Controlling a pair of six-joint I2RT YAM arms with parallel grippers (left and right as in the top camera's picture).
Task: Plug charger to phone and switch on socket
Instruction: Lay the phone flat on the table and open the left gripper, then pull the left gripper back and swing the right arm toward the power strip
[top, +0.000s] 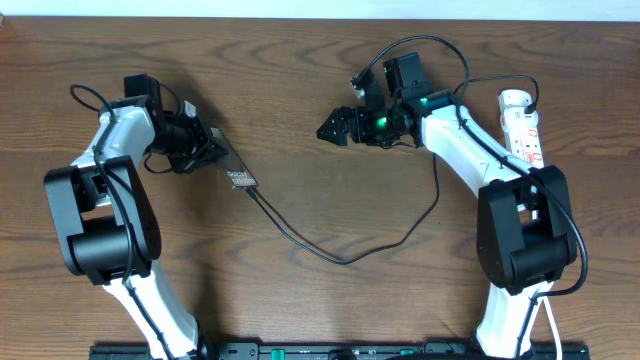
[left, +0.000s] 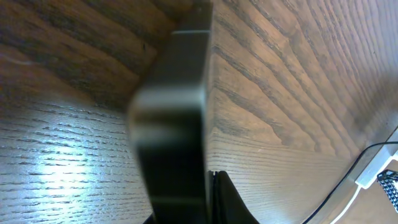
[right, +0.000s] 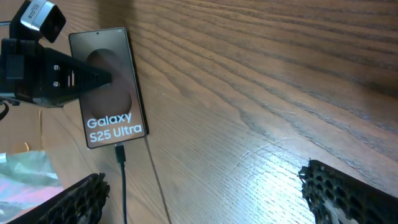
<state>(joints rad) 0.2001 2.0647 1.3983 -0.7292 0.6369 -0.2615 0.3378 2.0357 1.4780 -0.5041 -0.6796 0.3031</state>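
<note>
Left jaws clamp the phone (top: 238, 177); right jaws gape wide.
The right wrist and overhead views show the charger (right: 120, 153) plugged into its end.

Overhead straight down, wrist views low and close, sharing phone (right: 122, 74)

left wrist | phone (left: 177, 124) seen edge-on and blurred — a dark slab running from top centre to the bottom edge | one dark finger (left: 231, 202) seen against its right side, low in frame | wood-grain table (left: 298, 93) behind, glare noted at left | thin black cable (left: 341, 185) and white cord (left: 367, 178) seen at lower right
</note>
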